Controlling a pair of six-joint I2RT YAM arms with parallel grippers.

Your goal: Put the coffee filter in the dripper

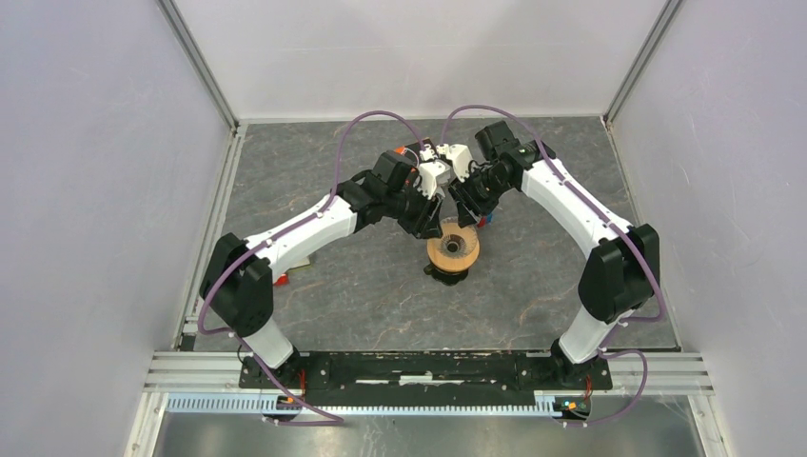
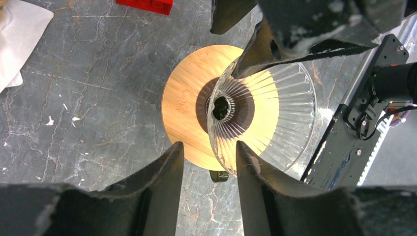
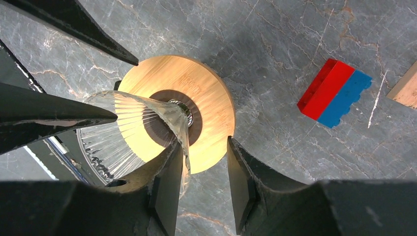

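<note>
The dripper [image 1: 453, 249] stands mid-table: a clear ribbed glass cone [image 2: 275, 113] on a round tan wooden collar [image 2: 184, 105] with a dark centre hole and dark base. Both grippers hang over it from opposite sides. My left gripper [image 2: 209, 145] is open and straddles the cone's near rim, its right finger inside the glass. My right gripper [image 3: 204, 142] is open too, with the glass wall against its left finger [image 3: 169, 167]. The coffee filter [image 2: 19, 39], white paper, lies flat on the table at the left wrist view's top left, cut off by the frame.
A red block [image 2: 147, 5] lies beyond the dripper in the left wrist view. A red-and-blue block [image 3: 334, 93] and a wooden piece [image 3: 405, 91] lie to the right in the right wrist view. White walls and metal rails [image 1: 209, 238] bound the table.
</note>
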